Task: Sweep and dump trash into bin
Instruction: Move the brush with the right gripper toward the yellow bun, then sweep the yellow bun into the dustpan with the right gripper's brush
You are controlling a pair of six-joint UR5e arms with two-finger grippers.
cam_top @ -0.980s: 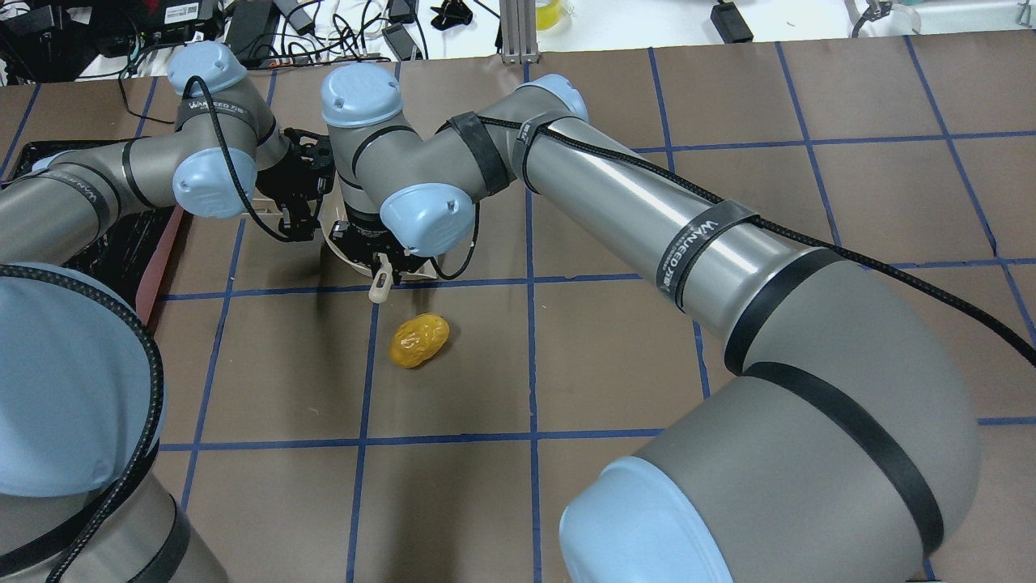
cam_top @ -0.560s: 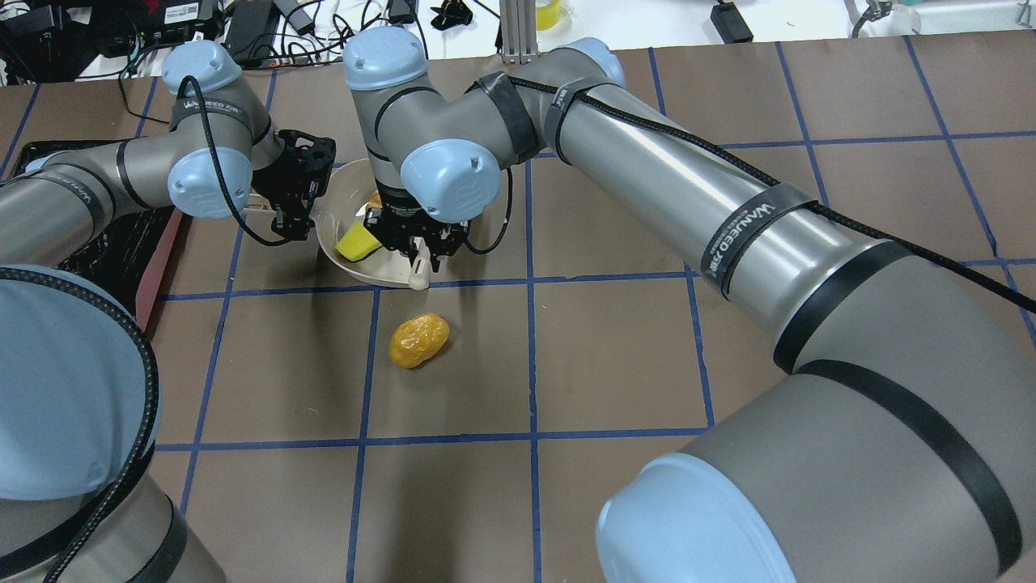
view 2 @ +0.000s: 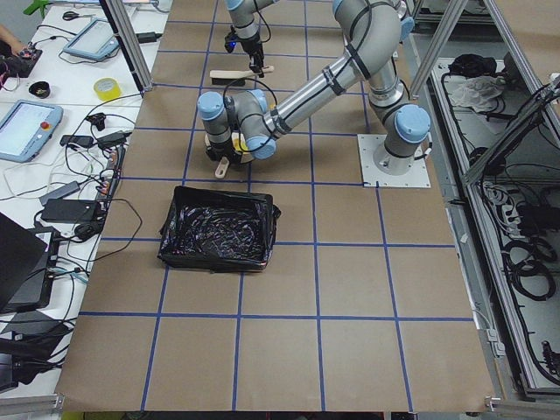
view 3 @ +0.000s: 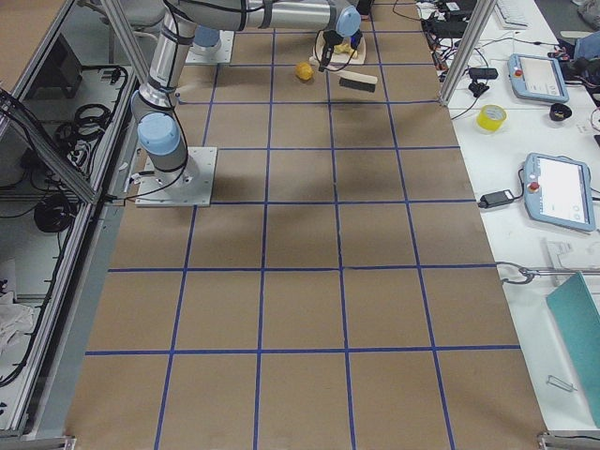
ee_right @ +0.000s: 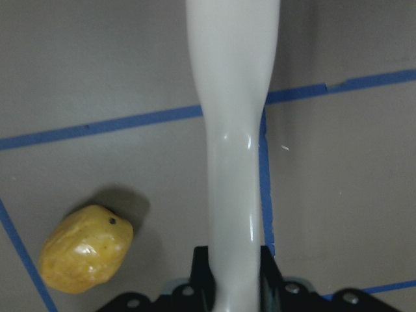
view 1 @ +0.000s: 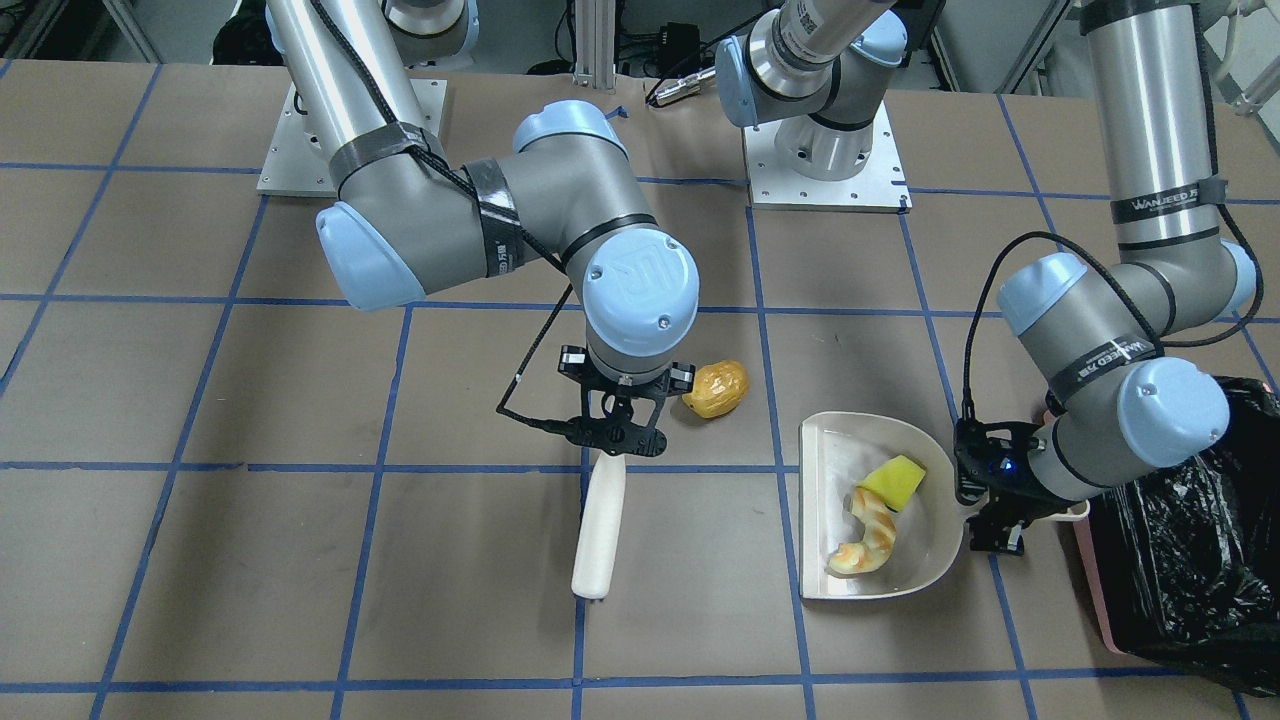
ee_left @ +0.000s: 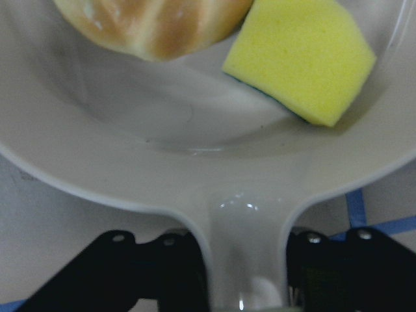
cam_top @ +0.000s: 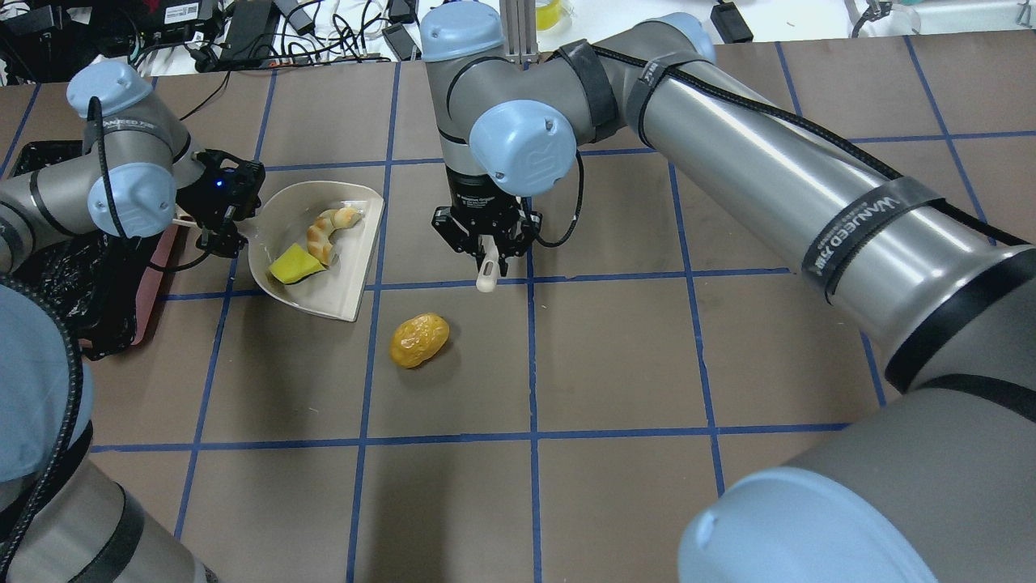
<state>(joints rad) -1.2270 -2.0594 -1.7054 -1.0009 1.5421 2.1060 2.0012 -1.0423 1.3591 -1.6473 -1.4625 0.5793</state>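
My left gripper (cam_top: 231,231) is shut on the handle of the cream-white dustpan (cam_top: 348,271), which rests on the table next to the bin (view 1: 1095,590). In the pan lie the yellow sponge (cam_top: 293,265) and the croissant piece (cam_top: 328,229); both also show in the front view, the sponge (view 1: 893,482) and the croissant (view 1: 866,537). My right gripper (cam_top: 484,247) is shut on a white brush handle (view 1: 600,525). It stands just beyond the golden potato lump (cam_top: 419,340), which lies on the table right of the pan. The potato also shows in the right wrist view (ee_right: 86,250).
The bin's black bag (cam_top: 48,259) sits at the table's left edge, behind my left arm. Blue tape lines grid the brown table. Cables and devices lie beyond the far edge.
My right gripper has swung right with the brush, off the dustpan. My left gripper has drawn the pan left toward the bin, so the sponge and croissant show. The potato has not moved.
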